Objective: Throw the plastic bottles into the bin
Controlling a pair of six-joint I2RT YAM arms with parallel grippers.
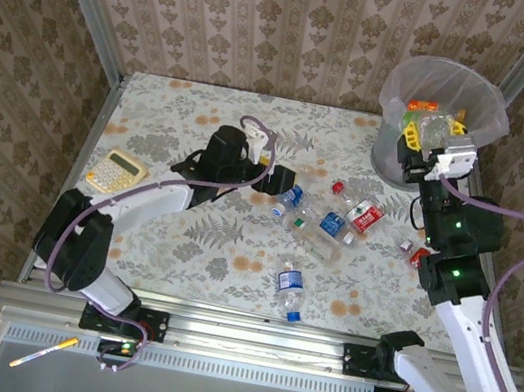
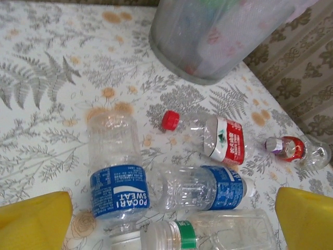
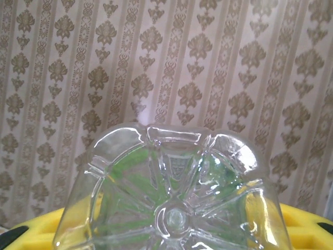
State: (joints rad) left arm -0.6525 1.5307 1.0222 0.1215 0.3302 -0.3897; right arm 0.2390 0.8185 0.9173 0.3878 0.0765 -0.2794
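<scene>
Right gripper (image 1: 433,135) clamps a clear ribbed plastic bottle (image 3: 171,192), green-tinged, above the round grey bag-lined bin (image 1: 387,155) at the floral table (image 1: 183,243)'s far right corner, holding other bottles (image 1: 423,108). Left gripper (image 1: 280,177) gapes wide over loose clear bottles (image 2: 117,172) mid-table.

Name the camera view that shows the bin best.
Top external: the bin appears nearly whole, open rim and bag lining included. Left wrist catches its lower wall, cut off at the frame's top.
</scene>
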